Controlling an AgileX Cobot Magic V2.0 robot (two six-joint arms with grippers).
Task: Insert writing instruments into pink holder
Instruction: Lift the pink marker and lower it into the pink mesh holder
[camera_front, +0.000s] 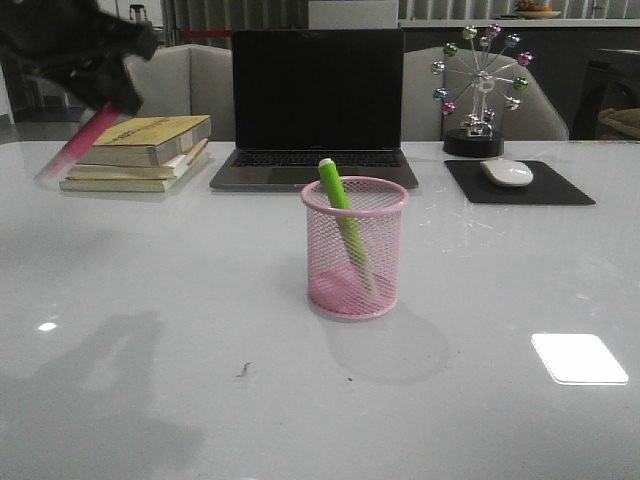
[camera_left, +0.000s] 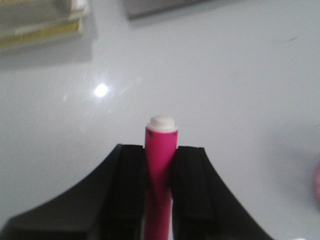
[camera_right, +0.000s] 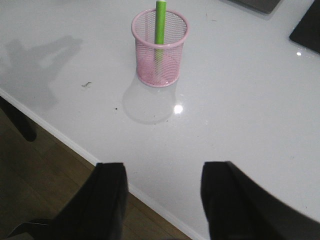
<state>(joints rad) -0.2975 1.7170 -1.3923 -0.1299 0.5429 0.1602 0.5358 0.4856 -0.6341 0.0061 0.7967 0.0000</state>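
1. Nearest the front camera is bare white desk (camera_front: 150, 400), marked only by a small dark speck; nothing there gets in the way.
2. Far left and high up, the left hand (camera_left: 160, 165) has its fingers clamped on the magenta pen (camera_front: 85, 140), which hangs tilted in the air above the stack of books (camera_front: 140, 152). It looks blurred in the front view. The grip sits high on the barrel, so the long free end could swing or slip during a fast carry.
3. At centre stands the pink holder (camera_front: 355, 250), well apart from the held pen. The green pen (camera_front: 340, 215) is already inside, leaning toward the left rim with its top poking out. That lean narrows the opening on the approach side; a descending magenta tip could strike the green pen or the rim and tip the light mesh cup.
4. A tilted release risks the pen catching the rim and falling onto the desk.
5. To the right, the right hand (camera_right: 162, 200) hovers at the desk edge, fingers spread, holding nothing; it seems clear of the path.
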